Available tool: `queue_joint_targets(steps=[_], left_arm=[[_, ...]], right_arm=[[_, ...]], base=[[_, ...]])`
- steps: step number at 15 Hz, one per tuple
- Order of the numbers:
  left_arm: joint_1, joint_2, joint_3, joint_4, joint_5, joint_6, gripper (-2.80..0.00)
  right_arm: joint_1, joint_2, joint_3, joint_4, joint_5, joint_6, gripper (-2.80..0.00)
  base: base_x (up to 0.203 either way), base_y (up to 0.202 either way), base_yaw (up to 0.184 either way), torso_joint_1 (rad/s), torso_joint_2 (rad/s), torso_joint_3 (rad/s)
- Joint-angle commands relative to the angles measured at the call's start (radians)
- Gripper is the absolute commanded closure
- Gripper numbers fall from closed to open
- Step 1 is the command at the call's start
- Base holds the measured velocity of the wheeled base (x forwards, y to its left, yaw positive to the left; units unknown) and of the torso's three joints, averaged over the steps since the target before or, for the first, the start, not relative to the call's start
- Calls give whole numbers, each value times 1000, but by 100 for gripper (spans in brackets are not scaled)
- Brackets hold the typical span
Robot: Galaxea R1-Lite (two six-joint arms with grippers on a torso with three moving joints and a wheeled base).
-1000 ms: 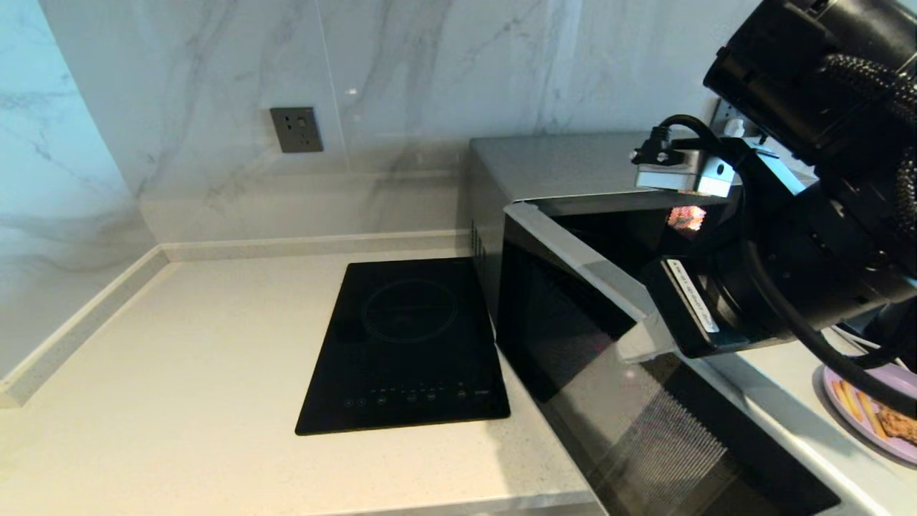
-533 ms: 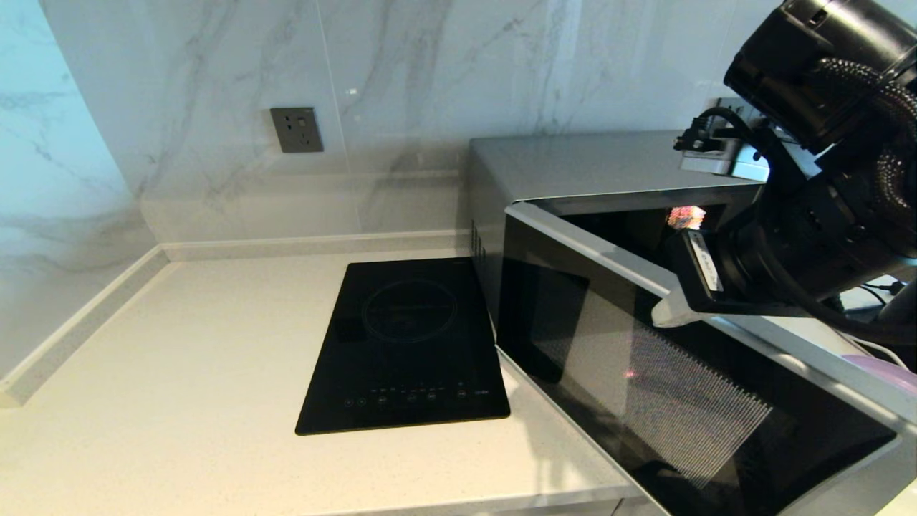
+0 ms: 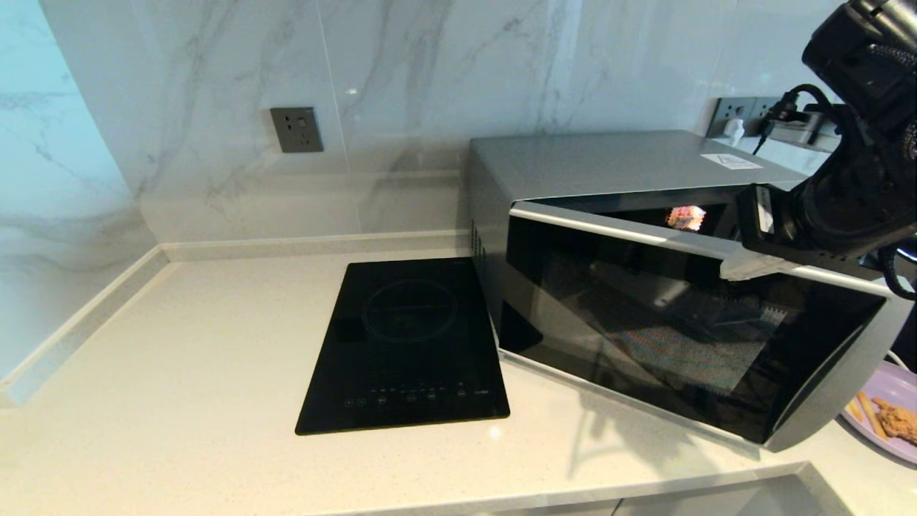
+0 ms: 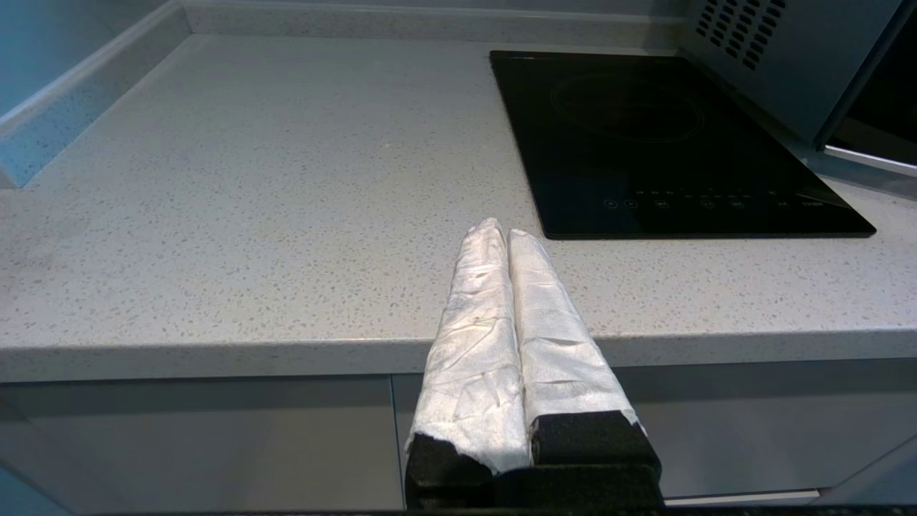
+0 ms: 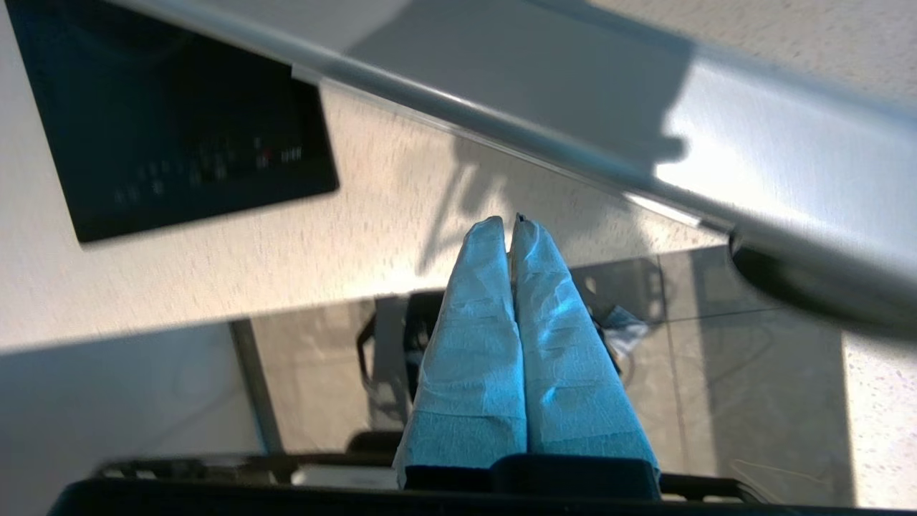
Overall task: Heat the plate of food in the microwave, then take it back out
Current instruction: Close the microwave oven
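**A:** Where is the microwave (image 3: 645, 287)?

**B:** It sits on the pale speckled table (image 3: 215, 373), against the marble wall. Its dark glass door (image 3: 673, 337) stands partly open, swung out from the body at an angle, with a gap showing along the top.

**A:** And the plate of food (image 3: 888, 416)?

**B:** Outside the microwave, on the table just past the door's free end. It is a lavender plate with orange sticks and a brown crumbly piece, partly cut off from sight.

**A:** What is the right arm doing?

**B:** The right pincer (image 5: 512, 222) is beside the microwave door's upper edge, near its free end. Its two wrapped fingers (image 5: 473, 315) are pressed together, holding nothing.

**A:** The left arm?

**B:** The left pincer (image 4: 501, 229) hangs at the table's front edge, well apart from the microwave, fingers closed and empty.

**A:** Anything else near the microwave?

**B:** A flat black cooktop (image 3: 408, 344) lies in the table just beside it, on the hinge side. A grey wall socket (image 3: 296, 130) is on the wall beyond the cooktop.
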Motion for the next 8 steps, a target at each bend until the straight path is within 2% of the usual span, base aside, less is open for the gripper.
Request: queue_joint_targets(steps=[1,8], left_arm=[[0,2,0,0,0,-1,0],[0,2,0,0,0,-1,0]], right_arm=[[-48,15,0,-9,0,20,0],[-175,152,0,-159,2,22,0]], base=[[0,0,0,0,0,0],[0,0,0,0,0,0]])
